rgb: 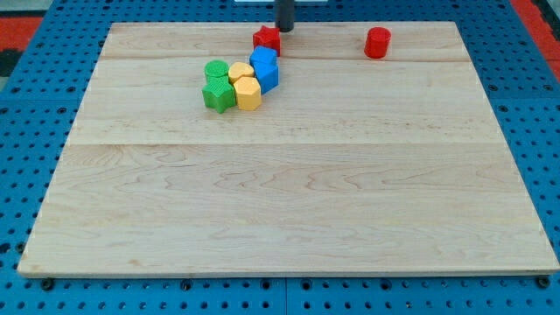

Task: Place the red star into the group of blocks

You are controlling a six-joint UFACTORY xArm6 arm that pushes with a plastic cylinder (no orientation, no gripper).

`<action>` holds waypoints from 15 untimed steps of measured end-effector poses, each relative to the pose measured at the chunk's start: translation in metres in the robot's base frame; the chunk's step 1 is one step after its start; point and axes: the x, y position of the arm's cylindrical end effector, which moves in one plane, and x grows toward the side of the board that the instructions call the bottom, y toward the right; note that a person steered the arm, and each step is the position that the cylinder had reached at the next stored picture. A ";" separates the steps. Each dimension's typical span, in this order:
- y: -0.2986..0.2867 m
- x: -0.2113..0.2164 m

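Red star [266,38] touches the blue block [263,59], my tip [284,29] just beside it; no fingers.

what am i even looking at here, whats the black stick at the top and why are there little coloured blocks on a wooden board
There is one picture, from a single camera looking down at a slant on a wooden board that lies on a blue pegboard. The dark stick is the end of a robot arm. It has no hand and holds nothing; it only pushes blocks by sliding my tip over the board. My tip sits right beside the red star, on its upper right. Just below the star is a cluster: two blue blocks, two yellow blocks and two green blocks. A red cylinder stands alone toward the view's right.
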 end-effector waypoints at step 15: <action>-0.098 0.057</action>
